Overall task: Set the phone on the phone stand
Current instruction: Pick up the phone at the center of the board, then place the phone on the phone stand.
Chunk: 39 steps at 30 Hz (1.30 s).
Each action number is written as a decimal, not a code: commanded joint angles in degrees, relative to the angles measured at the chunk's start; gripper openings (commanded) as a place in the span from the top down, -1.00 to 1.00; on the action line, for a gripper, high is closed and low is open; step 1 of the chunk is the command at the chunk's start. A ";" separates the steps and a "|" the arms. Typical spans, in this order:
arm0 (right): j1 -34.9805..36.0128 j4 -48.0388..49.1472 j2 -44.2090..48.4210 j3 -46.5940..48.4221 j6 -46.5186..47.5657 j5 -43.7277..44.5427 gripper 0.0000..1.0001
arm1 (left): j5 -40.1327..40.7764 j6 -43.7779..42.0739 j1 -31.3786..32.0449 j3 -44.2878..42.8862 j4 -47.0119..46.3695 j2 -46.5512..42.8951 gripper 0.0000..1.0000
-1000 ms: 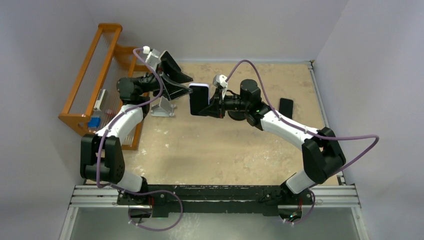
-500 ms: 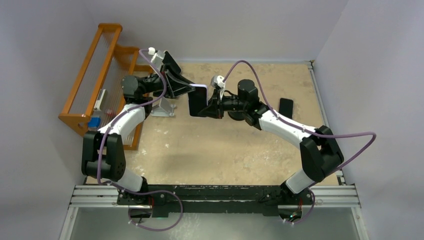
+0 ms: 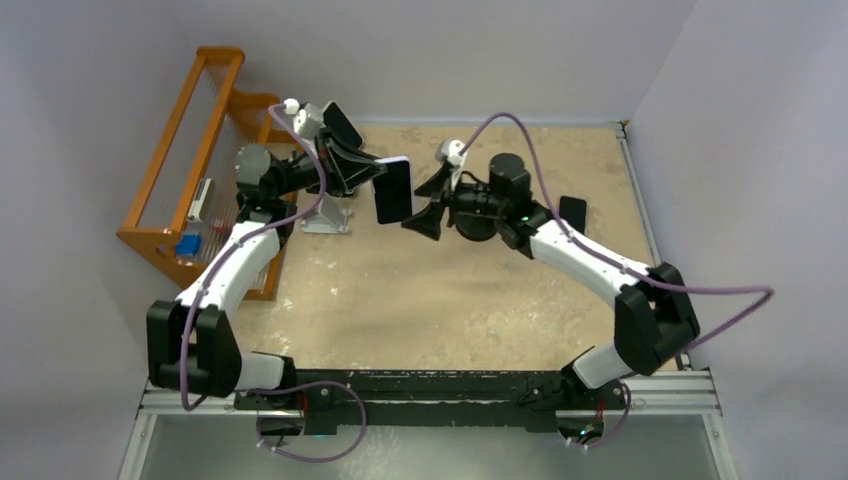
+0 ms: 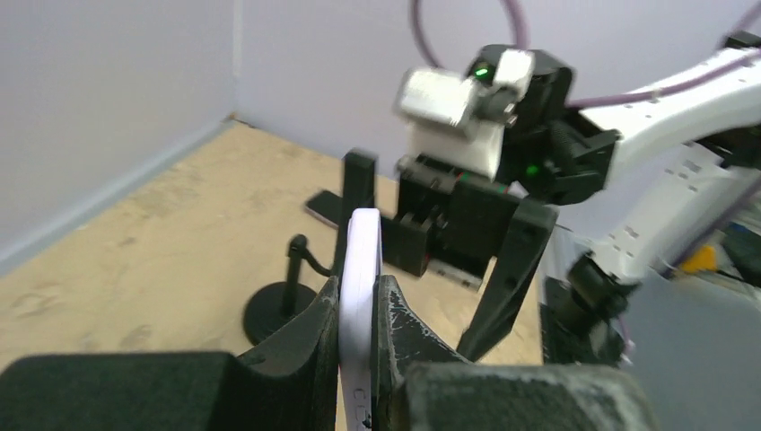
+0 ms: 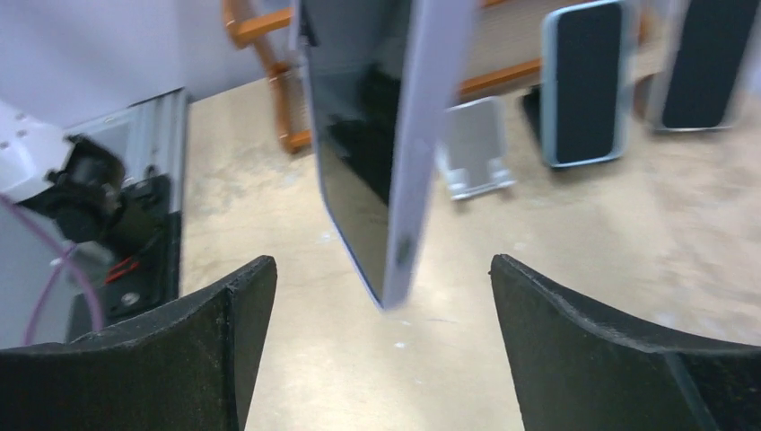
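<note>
The left gripper (image 3: 380,178) has the phone (image 3: 393,192), no question about it. Its jaws are pinched narrow onto the slab, one finger flat against each face. From the left wrist view the pale edge of the phone rises straight up between the two black pads. The phone is in the air, clear of the tabletop (image 3: 450,300), above the far half and a little left of the middle. It hangs nearly upright, slightly tilted, with its dark screen showing and a lower corner pointing down at the sandy surface.

Over to the right gripper (image 3: 422,205): jaws spread wide, nothing between them. It sits just beside the phone, facing it, fingers apart from the case. The right wrist view shows both curved fingers flaring out on either side of the frame, with the phone hanging between and beyond them, untouched.

The phone stand (image 3: 326,216), a small silvery bracket, sits on the tabletop near the far-left corner. It is right beside the orange rack (image 3: 170,140), below and to the left of the held phone, with nothing on it. A second dark phone (image 3: 572,212) lies flat near the right edge, towards the far side, well apart from the action.
</note>
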<state>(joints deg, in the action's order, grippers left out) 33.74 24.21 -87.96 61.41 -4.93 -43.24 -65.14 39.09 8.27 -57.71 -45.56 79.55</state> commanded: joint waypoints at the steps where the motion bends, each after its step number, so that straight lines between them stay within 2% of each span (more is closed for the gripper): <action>1: -6.44 4.79 10.55 -2.84 -1.88 6.21 -0.83 | 17.75 -13.95 -0.19 1.67 13.32 -7.80 1.00; 5: -9.74 10.11 18.00 -8.57 -6.16 6.55 -0.91 | 31.17 -17.26 -0.19 5.06 15.16 -11.01 1.00; 8: -9.83 10.13 22.02 -11.06 -6.47 6.38 -0.92 | 42.55 -19.82 -0.19 9.66 13.89 -13.58 1.00; 15: -9.80 14.98 26.15 -17.33 -10.42 1.50 -0.92 | 57.89 -22.96 -0.19 26.68 -7.33 -17.80 1.00; 21: -9.77 17.09 26.44 -18.71 -11.94 -2.09 -0.92 | 63.09 -25.46 -0.19 33.84 -25.49 -15.44 1.00; 27: -9.77 17.23 26.07 -18.73 -11.90 -3.15 -0.92 | 65.73 -26.20 -0.19 35.47 -38.77 -9.56 1.00; 39: -9.78 16.37 24.29 -18.81 -11.47 -2.79 -0.92 | 70.18 -25.76 -0.32 38.43 -45.93 -2.62 1.00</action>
<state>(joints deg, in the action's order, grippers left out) 23.94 37.89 -62.98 41.87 -16.08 -44.77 2.96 13.69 8.27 -20.14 -80.68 75.90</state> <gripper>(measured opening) 0.958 0.098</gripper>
